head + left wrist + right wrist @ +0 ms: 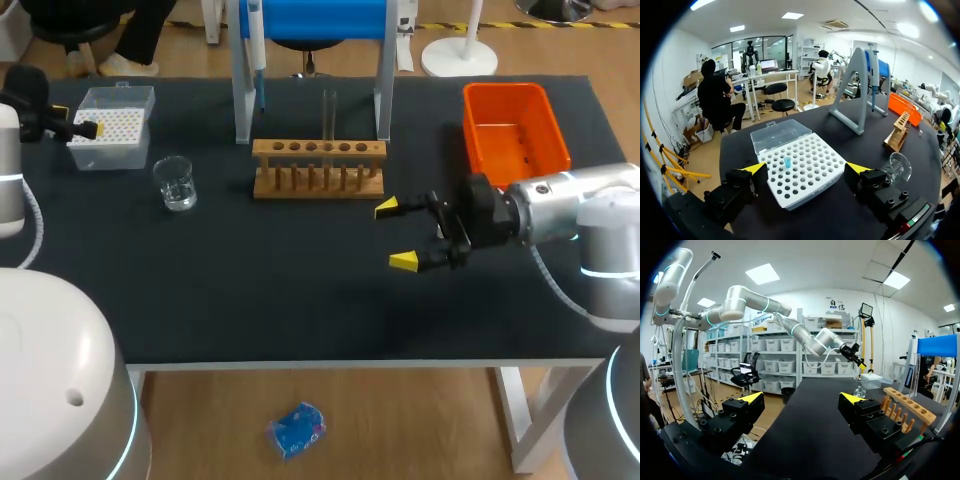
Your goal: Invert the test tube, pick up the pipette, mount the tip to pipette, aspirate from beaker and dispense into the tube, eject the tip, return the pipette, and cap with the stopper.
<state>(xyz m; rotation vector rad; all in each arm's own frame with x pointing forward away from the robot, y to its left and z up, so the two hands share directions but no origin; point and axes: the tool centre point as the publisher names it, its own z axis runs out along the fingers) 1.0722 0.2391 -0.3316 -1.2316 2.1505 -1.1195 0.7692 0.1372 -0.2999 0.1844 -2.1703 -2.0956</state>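
Holding one blue tip (787, 161), the tip box (816, 161) sits before the spread left hand (807, 168), the right hand (395, 234) likewise spread.

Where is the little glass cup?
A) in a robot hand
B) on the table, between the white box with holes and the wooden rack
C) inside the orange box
B: the beaker stands alone on the dark table, with the tip box on one side and the wooden rack on the other.

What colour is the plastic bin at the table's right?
Bright orange; the rectangular plastic bin shows best in head view.
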